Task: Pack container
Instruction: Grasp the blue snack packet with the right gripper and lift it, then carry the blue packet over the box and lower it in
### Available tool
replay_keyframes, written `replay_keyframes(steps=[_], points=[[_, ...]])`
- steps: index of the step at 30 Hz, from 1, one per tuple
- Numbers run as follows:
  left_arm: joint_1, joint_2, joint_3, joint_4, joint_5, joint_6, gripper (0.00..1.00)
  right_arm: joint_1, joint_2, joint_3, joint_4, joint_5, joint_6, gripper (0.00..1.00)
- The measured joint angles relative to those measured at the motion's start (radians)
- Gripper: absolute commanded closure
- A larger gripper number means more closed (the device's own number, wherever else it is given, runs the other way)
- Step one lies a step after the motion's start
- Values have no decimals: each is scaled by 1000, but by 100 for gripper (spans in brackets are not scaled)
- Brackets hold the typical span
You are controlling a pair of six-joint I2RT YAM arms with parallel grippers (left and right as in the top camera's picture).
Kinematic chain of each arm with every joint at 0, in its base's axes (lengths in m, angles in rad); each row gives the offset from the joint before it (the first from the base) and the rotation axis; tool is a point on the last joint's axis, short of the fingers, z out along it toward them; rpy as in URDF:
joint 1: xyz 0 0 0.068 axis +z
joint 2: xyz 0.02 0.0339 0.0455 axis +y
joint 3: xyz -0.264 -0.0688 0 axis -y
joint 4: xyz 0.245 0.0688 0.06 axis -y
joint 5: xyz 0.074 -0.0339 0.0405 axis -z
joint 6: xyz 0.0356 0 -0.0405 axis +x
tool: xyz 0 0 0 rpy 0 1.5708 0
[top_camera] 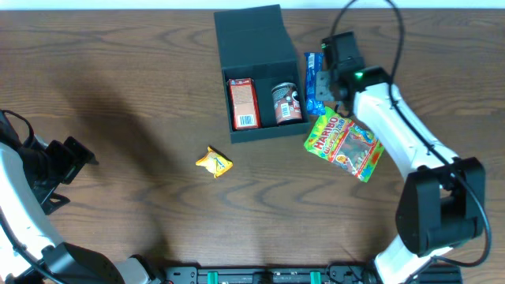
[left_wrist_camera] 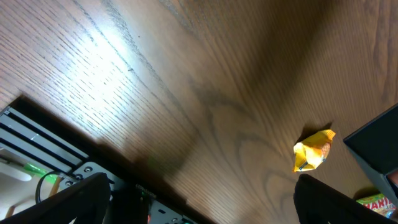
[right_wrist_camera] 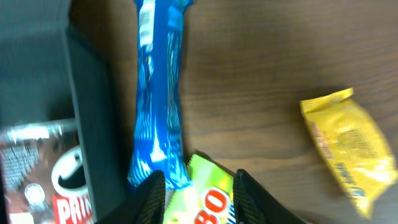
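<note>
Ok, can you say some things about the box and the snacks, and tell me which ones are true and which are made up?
1. The yellow packet is inside the container. False: it lies on the table, outside the container.
2. The red-and-white carton is inside the container. True.
3. The container's lid is shut. False: it is folded open.
4. The blue packet lies outside the container, along its side. True.
5. The left gripper holds a snack. False: its jaws are open with nothing between them.
</note>
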Motion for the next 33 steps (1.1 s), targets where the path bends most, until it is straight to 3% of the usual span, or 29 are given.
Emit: replay_keyframes(steps=[4, 9, 15, 33], points=[[0, 0, 0, 0, 0, 0, 5, -43, 2, -1, 98, -164, 59, 50], [0, 0, 0, 0, 0, 0, 5, -48, 63, 9, 51, -246, 101, 51], [0, 0, 0, 0, 0, 0, 5, -50, 192, 24, 83, -257, 112, 47], [0, 0, 0, 0, 0, 0, 5, -50, 274, 39, 289, -167, 63, 43]])
